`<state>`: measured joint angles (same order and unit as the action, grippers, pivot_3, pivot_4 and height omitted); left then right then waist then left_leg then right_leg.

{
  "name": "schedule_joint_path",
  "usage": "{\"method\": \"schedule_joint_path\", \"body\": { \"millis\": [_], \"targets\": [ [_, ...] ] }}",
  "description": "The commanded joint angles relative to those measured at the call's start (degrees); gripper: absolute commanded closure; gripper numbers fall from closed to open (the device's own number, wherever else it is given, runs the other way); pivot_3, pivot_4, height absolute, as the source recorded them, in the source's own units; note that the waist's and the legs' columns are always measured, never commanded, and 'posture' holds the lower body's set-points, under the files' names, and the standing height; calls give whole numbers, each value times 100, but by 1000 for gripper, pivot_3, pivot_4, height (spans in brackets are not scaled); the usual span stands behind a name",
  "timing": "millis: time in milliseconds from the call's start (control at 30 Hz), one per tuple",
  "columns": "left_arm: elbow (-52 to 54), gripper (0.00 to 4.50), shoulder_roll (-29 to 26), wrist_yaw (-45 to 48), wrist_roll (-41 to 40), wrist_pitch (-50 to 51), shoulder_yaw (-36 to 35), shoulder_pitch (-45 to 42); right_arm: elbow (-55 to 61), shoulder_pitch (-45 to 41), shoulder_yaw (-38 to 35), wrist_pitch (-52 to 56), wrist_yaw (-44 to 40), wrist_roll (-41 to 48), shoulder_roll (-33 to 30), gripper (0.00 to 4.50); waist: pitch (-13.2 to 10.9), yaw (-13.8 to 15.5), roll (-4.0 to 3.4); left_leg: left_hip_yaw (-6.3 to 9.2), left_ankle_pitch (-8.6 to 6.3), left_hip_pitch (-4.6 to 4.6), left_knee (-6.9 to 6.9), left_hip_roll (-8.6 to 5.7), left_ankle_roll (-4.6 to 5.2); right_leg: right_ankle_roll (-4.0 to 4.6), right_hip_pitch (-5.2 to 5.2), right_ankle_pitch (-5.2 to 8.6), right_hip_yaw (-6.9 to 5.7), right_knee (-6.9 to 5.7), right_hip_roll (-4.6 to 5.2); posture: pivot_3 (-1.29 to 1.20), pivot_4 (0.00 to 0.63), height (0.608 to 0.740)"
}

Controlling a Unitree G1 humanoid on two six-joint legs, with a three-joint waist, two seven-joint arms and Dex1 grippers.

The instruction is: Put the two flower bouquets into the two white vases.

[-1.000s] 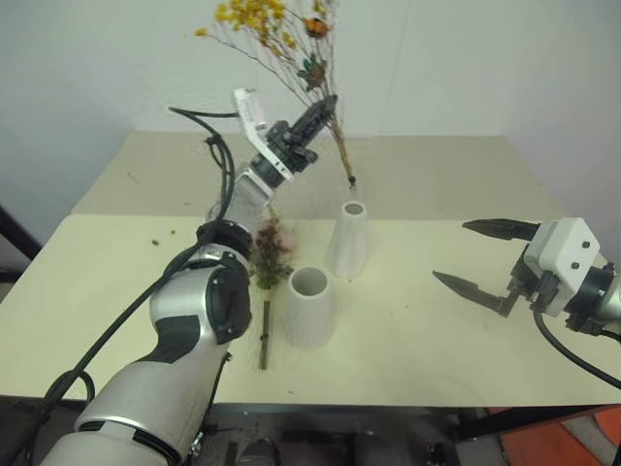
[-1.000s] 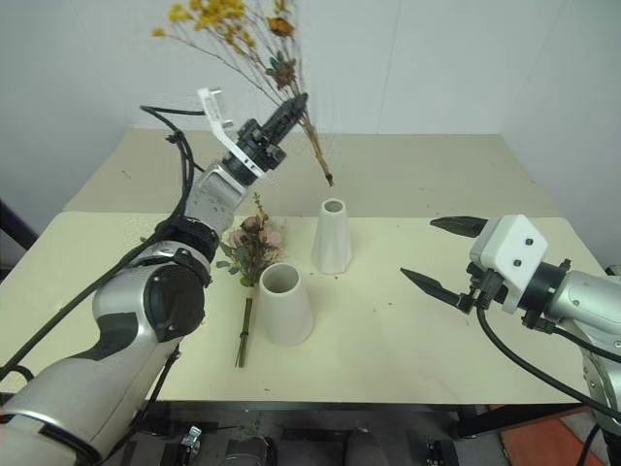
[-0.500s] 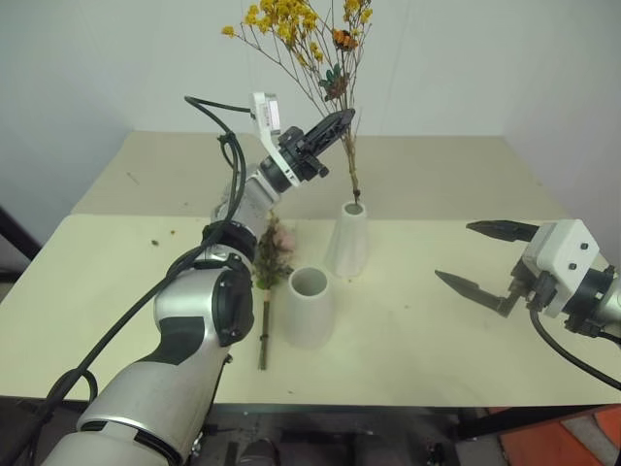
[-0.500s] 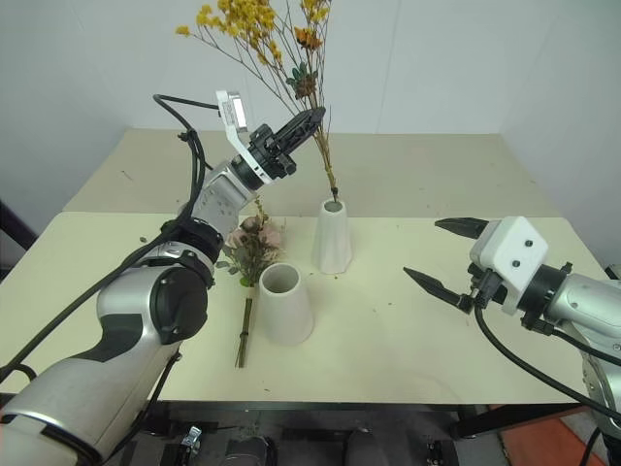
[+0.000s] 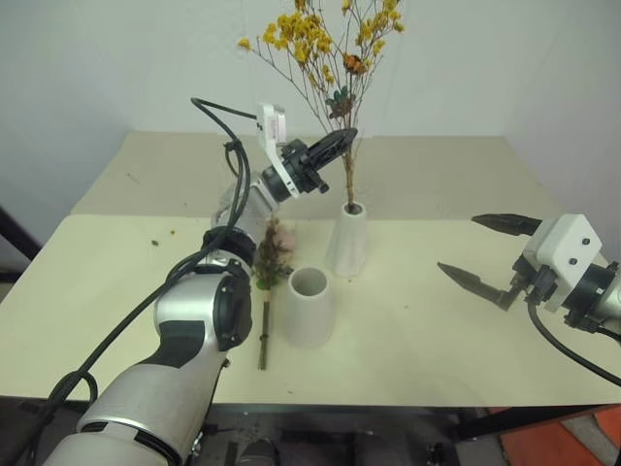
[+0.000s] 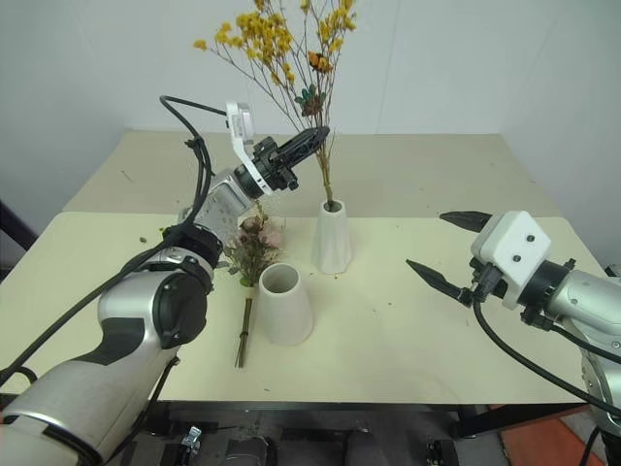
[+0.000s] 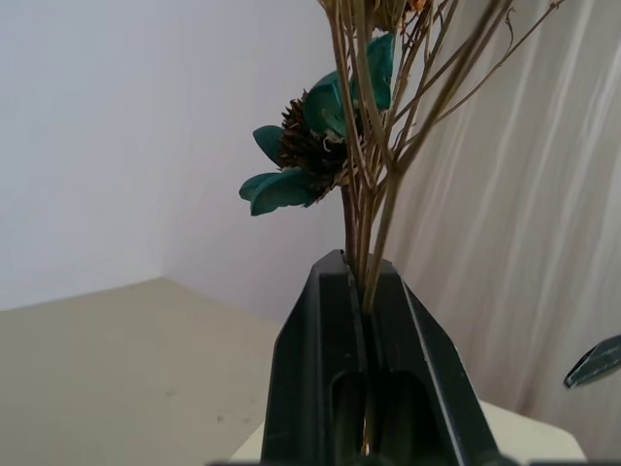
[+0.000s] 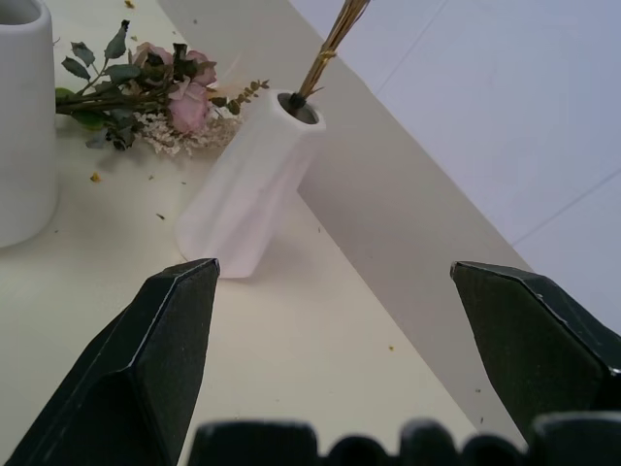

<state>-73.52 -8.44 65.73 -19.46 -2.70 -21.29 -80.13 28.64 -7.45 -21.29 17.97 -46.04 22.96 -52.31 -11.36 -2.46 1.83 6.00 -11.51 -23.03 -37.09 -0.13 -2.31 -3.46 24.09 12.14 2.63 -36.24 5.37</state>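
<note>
Upright above the taller white vase (image 5: 348, 239), a thin spray of yellow-orange dried blossoms (image 5: 325, 39) is held, its wiry stems gathered into a bundle whose lower end is set in the vase's narrow mouth. Partway up, the bundle is pinched by the left gripper (image 5: 339, 143), whose two black fingers are closed tight on the stems; a teal-petalled dried flower (image 7: 320, 146) sits just past the fingertips. Just in front of this vase, closer to the robot, the shorter white vase (image 5: 310, 306) with its broad round mouth is seen standing empty. Beside it, toward the robot's left, the fuller bunch of pink roses (image 5: 273, 251), green leaves and white sprigs is laid flat on the pale surface (image 5: 408, 340), its long stem running alongside the short vase. Well apart on the robot's right, the right gripper (image 5: 490, 254) is held over the surface with its fingers spread wide, holding and touching nothing.
</note>
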Motion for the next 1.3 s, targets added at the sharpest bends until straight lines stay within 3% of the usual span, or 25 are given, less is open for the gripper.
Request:
{"method": "schedule_joint_path", "body": {
  "millis": [33,900,1000,1300],
  "targets": [
    [55,4472,51,-56,78,-174,59,-28,85,-65,-111,-26,89,-25,3,0,0,6,0,0,0,-1,0,-1,0,0,0,0,0,0,0,0,150,740],
    [109,4472,184,208,450,-473,460,181,35,-232,-93,433,188,133,0,0,0,5,0,0,0,-2,0,-1,0,1,-1,-1,0,2,0,0,150,740],
    [114,3819,182,229,462,-515,471,211,22,-244,-78,408,178,118,-3,0,0,5,0,0,0,-1,0,-1,0,1,0,-1,0,1,0,0,150,740],
    [180,991,138,485,507,-572,556,288,3,-235,-99,471,91,193,-26,0,0,4,0,0,0,-1,0,0,0,1,-1,-1,0,1,0,0,150,740]
  ]
}}
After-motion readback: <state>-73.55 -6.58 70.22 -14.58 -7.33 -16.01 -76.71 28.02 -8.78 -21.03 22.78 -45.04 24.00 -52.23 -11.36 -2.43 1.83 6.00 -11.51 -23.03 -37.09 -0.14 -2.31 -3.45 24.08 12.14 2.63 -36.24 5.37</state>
